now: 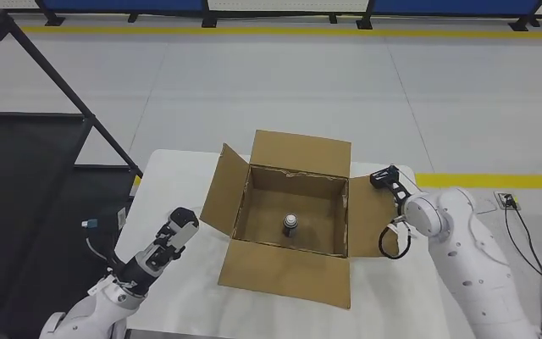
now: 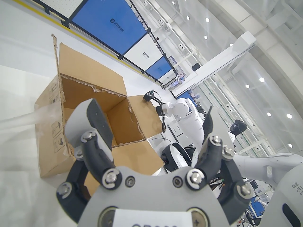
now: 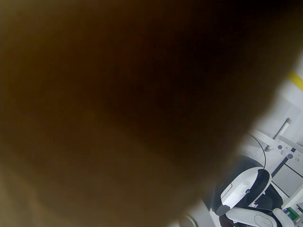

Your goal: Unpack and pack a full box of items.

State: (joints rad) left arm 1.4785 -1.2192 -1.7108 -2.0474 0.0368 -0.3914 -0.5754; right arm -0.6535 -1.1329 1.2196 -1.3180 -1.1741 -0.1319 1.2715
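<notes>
ok so going from the left: the left gripper (image 1: 181,223) is held well above the white table (image 1: 182,180), just off the near-left corner of the brown cardboard box (image 1: 292,273), close to it but not touching. From its own wrist view that gripper (image 2: 150,112) is spread wide, black-padded fingers (image 2: 98,116) well apart and nothing in between them, just the box (image 2: 94,72) showing past the gap, so it's got hold of nothing. The box is in the middle of the table with all four flaps folded outward, and it's mostly bare cardboard floor inside. Only thing in there is one small round item with a pale top and a darker body (image 1: 290,224), standing upright about mid-floor, a bit toward the near wall; too small to say what it actually is. It's well apart from the left gripper, with the box's left wall and flap between them. Over on the right, the right gripper (image 1: 384,177) hangs outside the box, right up against the far end of the right-hand flap; it also turns up far off in the left wrist view (image 2: 148,96) at that same flap. Its own camera is jammed against blurry brown cardboard (image 3: 118,83), and honestly I can't tell if its fingers are open or closed.
</notes>
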